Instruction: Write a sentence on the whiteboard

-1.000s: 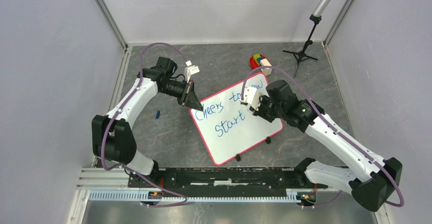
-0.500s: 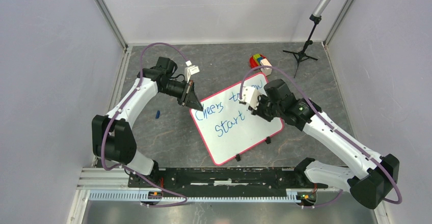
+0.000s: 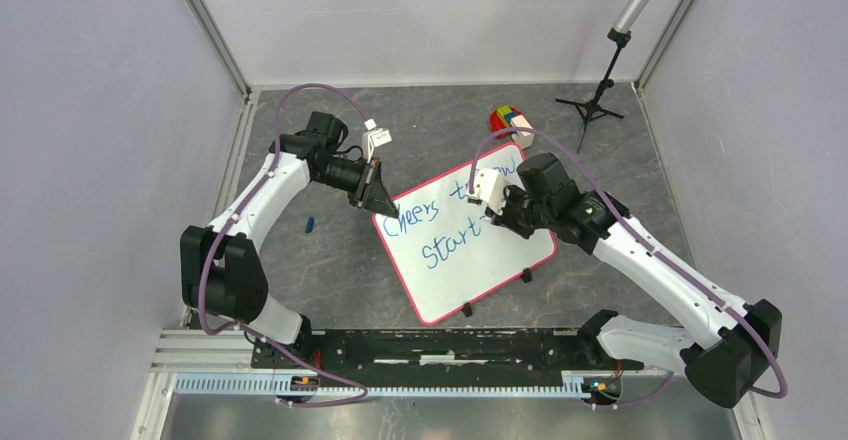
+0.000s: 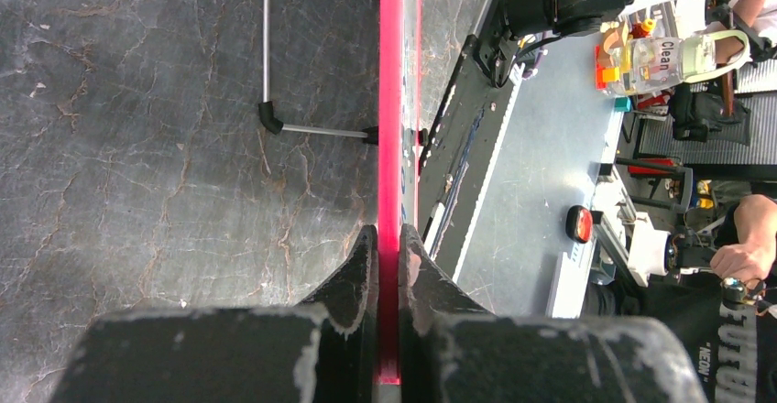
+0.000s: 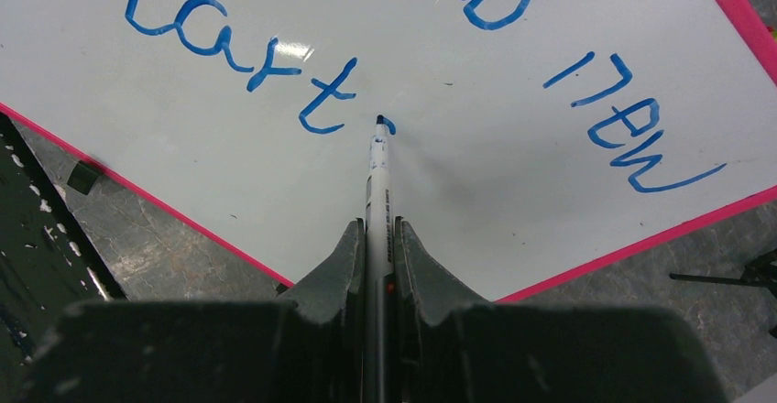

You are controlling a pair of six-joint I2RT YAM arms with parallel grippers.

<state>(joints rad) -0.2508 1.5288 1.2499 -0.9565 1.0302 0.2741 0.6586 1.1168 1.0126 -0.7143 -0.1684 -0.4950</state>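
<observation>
Right arm: the right gripper (image 5: 377, 231) sits low and centre in the right wrist view, its jaws closed tight on a white marker (image 5: 377, 174) that runs lengthwise between the fingers.
Marker tip: the dark tip appears to touch the board just right of the last "t", beside a small blue curl. The print on the barrel is too small to read.
Left arm: the left gripper (image 4: 388, 238) sits low and centre in the left wrist view, its jaws pinched on the board's pink-red rim. In the top view this grip is at the board's upper left corner.
Board: the whiteboard (image 3: 480, 270) is tilted over the table (image 3: 330, 260), turned like a diamond at the centre of the top view between the two arms, with small black clips along its lower right edge.
Writing: the sentence (image 5: 211, 32) is blue handwriting in two lines, "Cheers to new" above and "Start" below. In the top view the right arm covers part of the upper line.
Around the board: a small blue piece (image 3: 310, 225) lies left of it, a red object with coloured blocks (image 3: 508, 118) lies near its far corner, and a black tripod (image 3: 590, 105) stands at the upper right.
Background label: a clear bottle (image 4: 664, 55) at the upper right of the left wrist view reads "Clean".
</observation>
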